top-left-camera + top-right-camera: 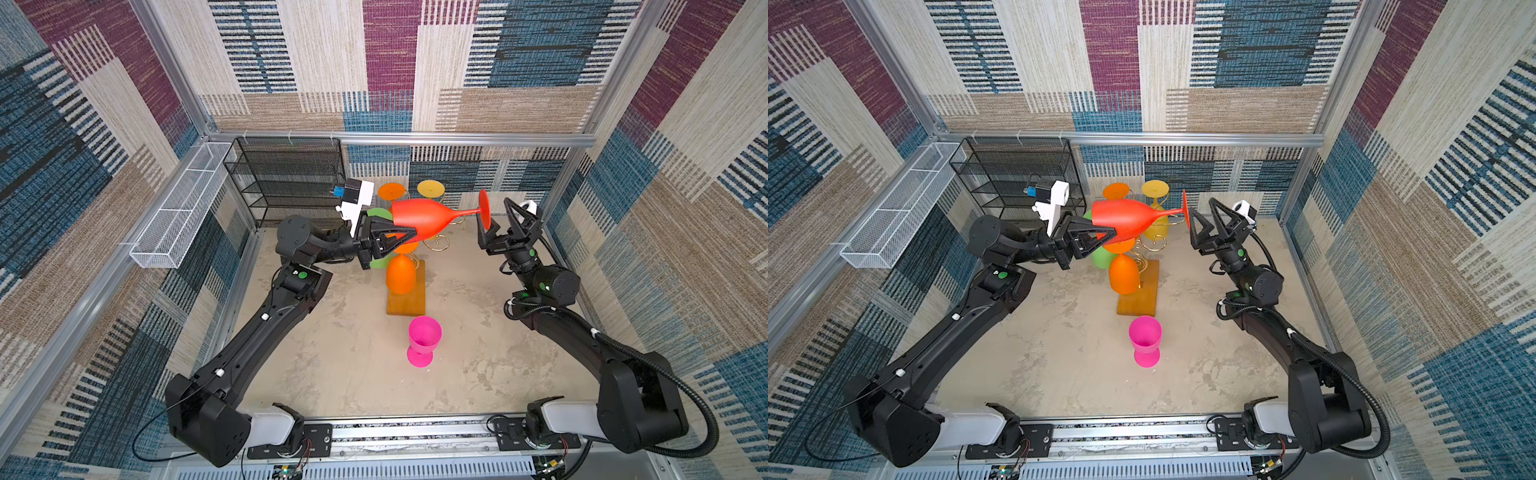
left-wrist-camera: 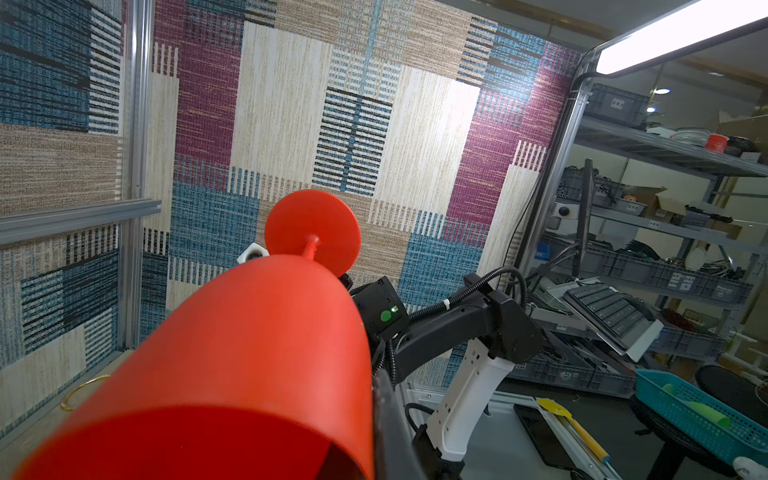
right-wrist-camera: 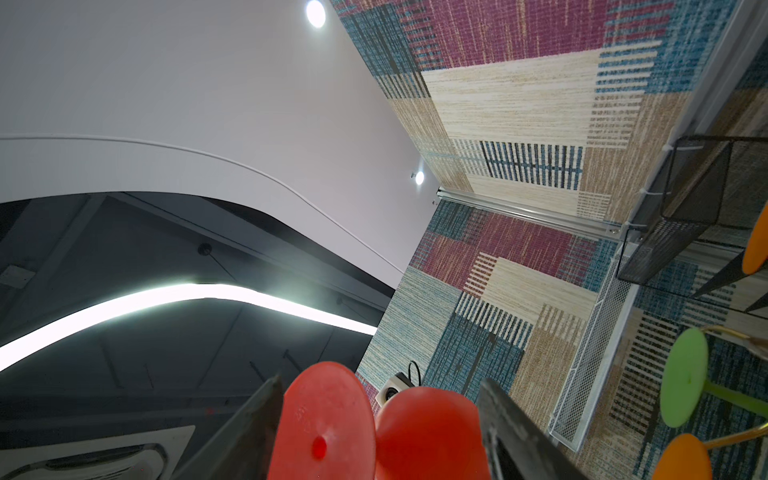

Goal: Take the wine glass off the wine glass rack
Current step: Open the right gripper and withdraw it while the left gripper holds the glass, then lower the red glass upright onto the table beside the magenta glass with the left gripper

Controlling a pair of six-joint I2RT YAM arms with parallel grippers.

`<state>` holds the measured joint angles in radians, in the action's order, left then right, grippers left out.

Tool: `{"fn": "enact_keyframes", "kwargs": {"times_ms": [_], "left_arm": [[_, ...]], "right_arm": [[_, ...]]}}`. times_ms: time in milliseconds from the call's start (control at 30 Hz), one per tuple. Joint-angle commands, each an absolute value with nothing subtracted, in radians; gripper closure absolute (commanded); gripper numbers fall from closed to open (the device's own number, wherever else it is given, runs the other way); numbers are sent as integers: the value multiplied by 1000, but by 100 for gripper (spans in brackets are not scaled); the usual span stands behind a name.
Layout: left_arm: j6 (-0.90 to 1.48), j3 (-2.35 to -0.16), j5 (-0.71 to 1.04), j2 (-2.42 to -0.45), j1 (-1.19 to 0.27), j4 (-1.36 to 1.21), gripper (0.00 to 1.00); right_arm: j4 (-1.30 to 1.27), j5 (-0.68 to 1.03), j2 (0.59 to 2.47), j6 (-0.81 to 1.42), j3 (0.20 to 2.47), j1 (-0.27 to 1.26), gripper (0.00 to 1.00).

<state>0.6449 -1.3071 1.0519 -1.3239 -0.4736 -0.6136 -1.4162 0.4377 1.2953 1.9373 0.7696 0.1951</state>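
While our left claw is clamped on the rim of the red wine glass, with one finger lying along the outside of the bowl, the glass hangs level in the air over the wine glass rack. Its open mouth points toward 9 o'clock and its stem and round foot toward 3 o'clock. Our right claw stands wide at that 3 o'clock end. In the right wrist view the foot sits between its two fingers, close beside one and apart from the other, and we cannot tell whether it touches. The rack stands on its wooden base near the middle of the table. It carries an orange glass hanging bowl-down at its 6 o'clock side, a green glass at 9 o'clock, and a yellow glass and a second orange glass at 12 o'clock, feet up. A pink glass stands upright on the table just at 6 o'clock of the base. A black mesh shelf fills the 11 o'clock corner, and a white wire basket runs along the 9 o'clock wall.
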Motion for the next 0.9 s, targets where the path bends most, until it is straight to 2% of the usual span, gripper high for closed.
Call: {"fn": "enact_keyframes", "kwargs": {"times_ms": [0,67,133,200,267,367,567,867], "left_arm": [[471,-1343,1020,-1265,-477,-362,100],[351,-1378,949,-1223,-484,-168,100],[256,-1425,888,-1188,-489,14,100],[140,-1483,804,-1154,-503,234,100],[28,-1540,699,-1129,-534,452,100],[-35,-1610,537,-1101,-595,684,100],[-64,-1736,414,-1065,-721,1028,100],[-56,-1782,316,-1044,-755,1319,100]], "right_arm": [[-1451,506,1183,1766,753,149,23],[-1166,537,1081,1563,783,129,22],[-761,515,984,1253,883,129,21],[-416,413,916,942,1019,140,21],[-225,307,874,783,1085,140,21],[-124,206,828,653,1115,140,21],[-58,178,819,592,1094,138,21],[-10,110,876,590,1140,139,21]]}}
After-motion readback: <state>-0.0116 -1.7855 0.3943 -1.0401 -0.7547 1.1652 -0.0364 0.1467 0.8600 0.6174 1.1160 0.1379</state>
